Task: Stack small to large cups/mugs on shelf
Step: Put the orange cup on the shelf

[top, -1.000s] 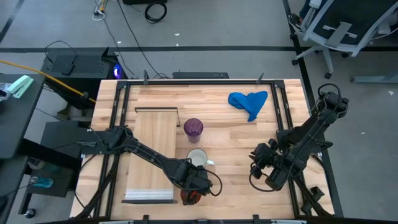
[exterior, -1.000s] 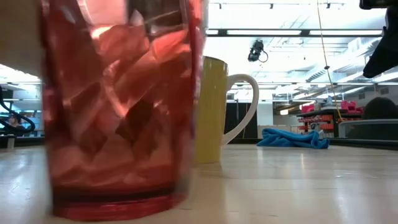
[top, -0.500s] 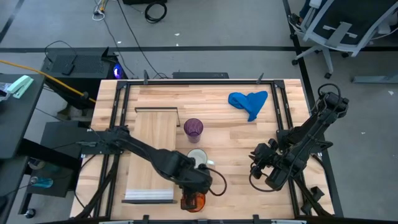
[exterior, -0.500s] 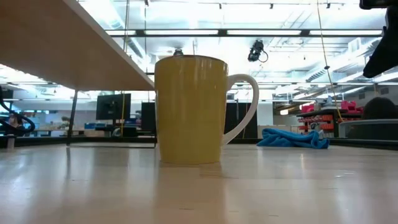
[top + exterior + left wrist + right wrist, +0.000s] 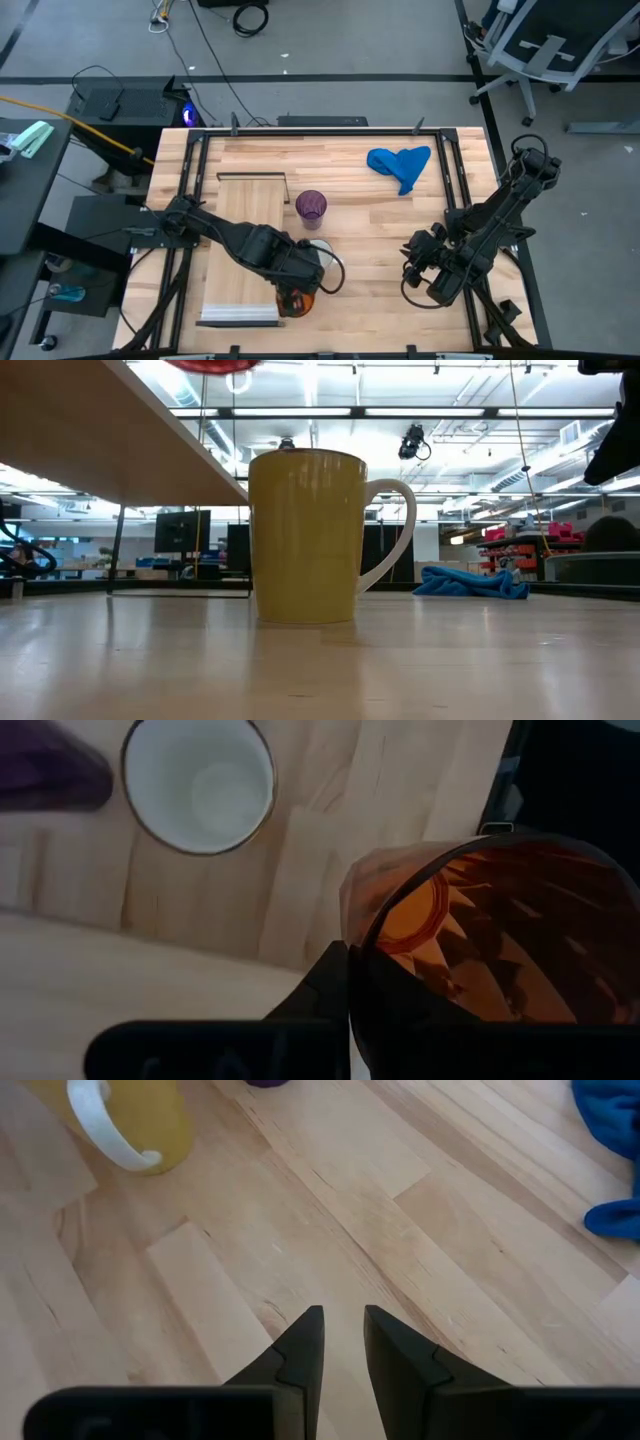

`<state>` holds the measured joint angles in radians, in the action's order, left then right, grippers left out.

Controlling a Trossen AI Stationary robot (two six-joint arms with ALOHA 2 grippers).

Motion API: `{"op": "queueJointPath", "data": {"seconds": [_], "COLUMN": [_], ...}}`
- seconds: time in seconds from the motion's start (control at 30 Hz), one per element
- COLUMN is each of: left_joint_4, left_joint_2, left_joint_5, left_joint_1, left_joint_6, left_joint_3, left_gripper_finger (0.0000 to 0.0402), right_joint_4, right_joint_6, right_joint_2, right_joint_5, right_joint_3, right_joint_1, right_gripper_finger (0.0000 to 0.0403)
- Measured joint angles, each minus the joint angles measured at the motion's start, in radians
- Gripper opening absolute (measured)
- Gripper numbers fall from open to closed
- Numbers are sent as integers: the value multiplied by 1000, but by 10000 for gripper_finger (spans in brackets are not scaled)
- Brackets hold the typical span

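Task barely begun: nothing yet on the long pale wooden shelf board [image 5: 247, 215], bare along its whole top in the high view. One of three vessels in hand, two not yet touched.

Faceted orange-red plastic cup [image 5: 480, 960] off the table [image 5: 400, 225], clamped at the rim by the left gripper [image 5: 296, 292], jaws shut on its wall, one finger inside and one outside as far as the left wrist view shows. Held near the table's front edge, just beside the shelf's white-edged end; only its red base [image 5: 212, 364] visible at the very top of the low view, well above the wood.

White-lined mug with a pale yellow outside and a white handle [image 5: 308, 536] standing upright on the table, just beyond the carried cup. Translucent purple tumbler [image 5: 311, 207] upright farther back, close beside the shelf's dark-framed end.

Right gripper [image 5: 343, 1342] parked over bare wood at the table's right side, jaws slightly apart, holding nothing.

Left to do, by judgement: set the cup on the shelf, then bring the other two and nest them by size.
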<state>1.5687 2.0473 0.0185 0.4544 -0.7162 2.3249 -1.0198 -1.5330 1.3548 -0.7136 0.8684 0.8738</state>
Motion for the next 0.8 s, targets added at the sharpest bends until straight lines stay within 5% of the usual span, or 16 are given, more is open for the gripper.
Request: {"op": "queueJointPath", "data": {"seconds": [0.33,0.57,0.8], "left_joint_4": [2,3,2], "left_joint_2": [-108,-230,-315], "left_joint_5": [19,129,164], "left_joint_1": [-20,-9,35], "left_joint_6": [-62,-179,-298], "left_joint_3": [18,19,-71], "left_gripper_finger": [12,12,12], "right_joint_4": [1,1,1], "right_joint_6": [8,8,10], "right_joint_2": [0,0,0], "right_joint_5": [0,0,0], "right_joint_3": [0,0,0], "right_joint_1": [0,0,0], "right_gripper_finger": [83,83,83]}}
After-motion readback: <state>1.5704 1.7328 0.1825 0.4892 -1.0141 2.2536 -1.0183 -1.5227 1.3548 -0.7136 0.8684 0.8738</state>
